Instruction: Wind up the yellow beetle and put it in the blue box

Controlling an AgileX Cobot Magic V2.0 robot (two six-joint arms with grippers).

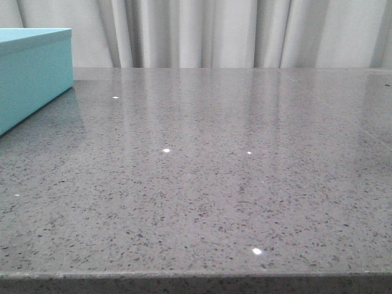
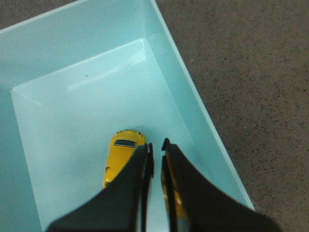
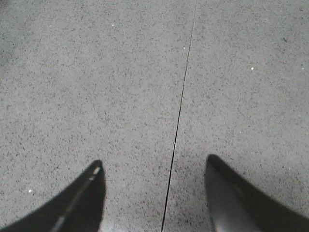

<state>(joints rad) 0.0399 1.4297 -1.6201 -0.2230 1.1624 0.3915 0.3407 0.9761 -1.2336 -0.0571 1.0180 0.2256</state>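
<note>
- One speckled grey table (image 1: pixel 233 184) fills the front view, with only a corner of the blue box (image 1: pixel 30 73) showing at its far left edge; neither arm appears there, so the wrist views carry everything else.
- The blue box (image 2: pixel 193 111) is open, and from the left wrist view the yellow beetle (image 2: pixel 121 154) rests on its floor, near one long wall, partly hidden behind the gripper.
- The left gripper (image 2: pixel 157 150) hangs over the box with its fingers nearly together and nothing between them; the car looks to be lying free.
- The right gripper (image 3: pixel 152 169) hovers above bare table, fingers wide apart, holding nothing.
- Risk, in my judgement: if the left arm lifts at a slant, a fingertip may clip the box wall or nudge the car, since both sit close.
- Second risk: if the spring is wound, the car may roll and knock against the wall; whether it is wound cannot be told.
- No brand, label or writing can be read on the box, the car or the table.
</note>
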